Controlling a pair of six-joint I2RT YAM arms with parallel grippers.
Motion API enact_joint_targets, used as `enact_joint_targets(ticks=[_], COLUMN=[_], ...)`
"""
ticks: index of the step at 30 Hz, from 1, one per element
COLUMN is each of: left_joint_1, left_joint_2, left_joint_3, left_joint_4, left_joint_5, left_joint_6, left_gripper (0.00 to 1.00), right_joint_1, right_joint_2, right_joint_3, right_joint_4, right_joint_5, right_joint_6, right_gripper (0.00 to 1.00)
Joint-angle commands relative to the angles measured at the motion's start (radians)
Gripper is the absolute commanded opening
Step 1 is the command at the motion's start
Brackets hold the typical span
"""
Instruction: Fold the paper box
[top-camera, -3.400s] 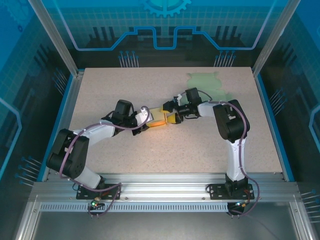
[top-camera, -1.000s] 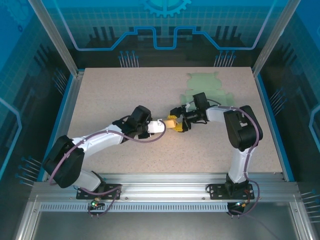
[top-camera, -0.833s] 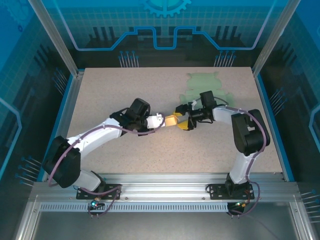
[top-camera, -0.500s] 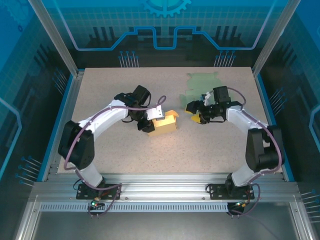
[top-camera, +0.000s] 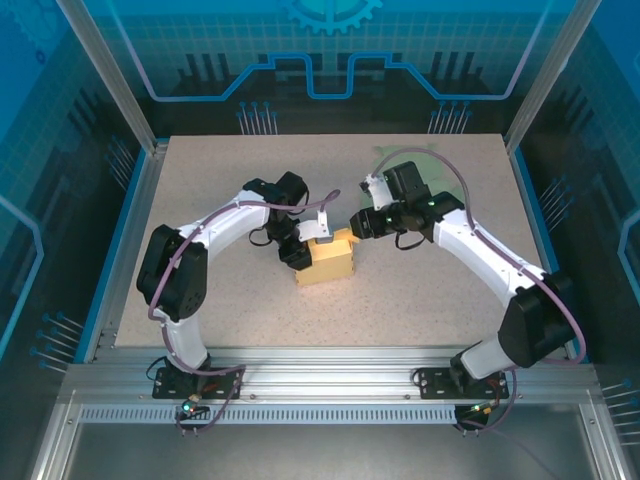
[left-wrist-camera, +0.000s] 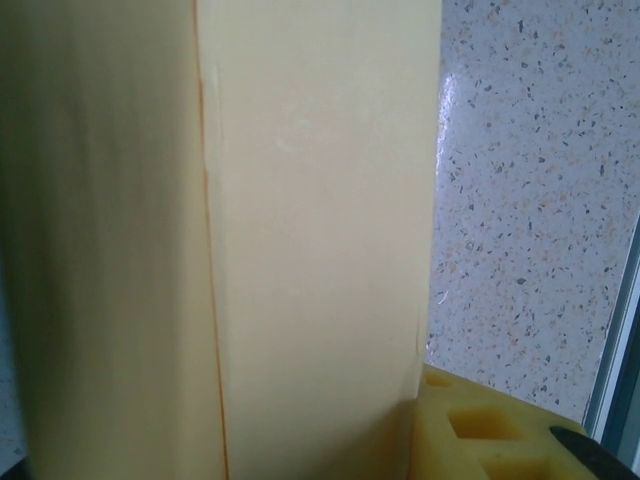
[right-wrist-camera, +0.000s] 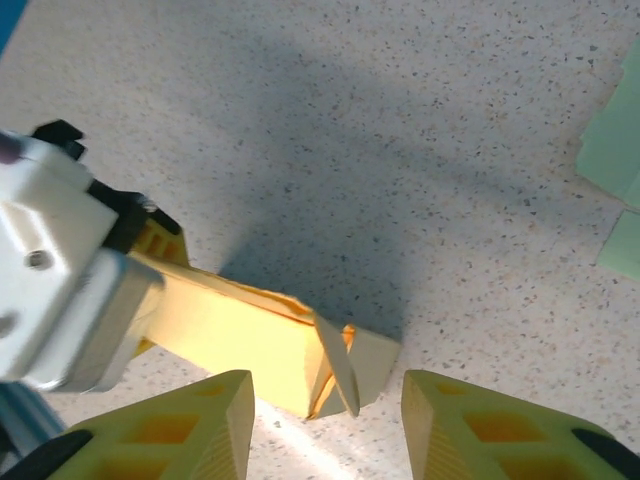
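The yellow paper box (top-camera: 328, 264) lies on the speckled table, partly folded. My left gripper (top-camera: 303, 243) is shut on its left end. In the left wrist view the box wall (left-wrist-camera: 300, 250) presses against one yellow finger (left-wrist-camera: 480, 432); the other finger is hidden. My right gripper (top-camera: 357, 222) hovers open just above the box's right end. In the right wrist view its gripper (right-wrist-camera: 328, 388) straddles the loose end flaps (right-wrist-camera: 345, 365) of the box (right-wrist-camera: 235, 325) without touching them. The left gripper's white housing (right-wrist-camera: 55, 275) clamps the far end.
A pale green sheet (top-camera: 432, 158) lies flat at the back right of the table, partly under the right arm, and its edge (right-wrist-camera: 612, 150) is seen from the right wrist. Bare speckled table (left-wrist-camera: 540, 200) surrounds the box. Blue rails border the table.
The right gripper has risen and moved slightly right to over the box's right end, its jaws narrowing. The left gripper has turned and drawn the box slightly nearer.
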Motion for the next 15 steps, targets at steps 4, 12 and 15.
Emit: enact_joint_targets(ticks=[4, 12, 15], left_joint_1=[0.005, -0.006, -0.008], left_joint_2=[-0.041, -0.043, -0.046], left_joint_3=[-0.047, -0.059, -0.063], left_joint_4=[0.049, 0.069, 0.082], left_joint_5=[-0.018, -0.052, -0.060], left_joint_6=[0.000, -0.015, -0.024], left_gripper=[0.39, 0.40, 0.40], right_joint_1=[0.037, 0.052, 0.054], right_joint_2=[0.087, 0.118, 0.122], right_joint_3=[0.055, 0.061, 0.057], right_joint_4=[-0.019, -0.034, -0.031], right_joint_5=[-0.001, 0.014, 0.015], right_joint_6=[-0.069, -0.052, -0.036], right_gripper=[0.36, 0.25, 0.17])
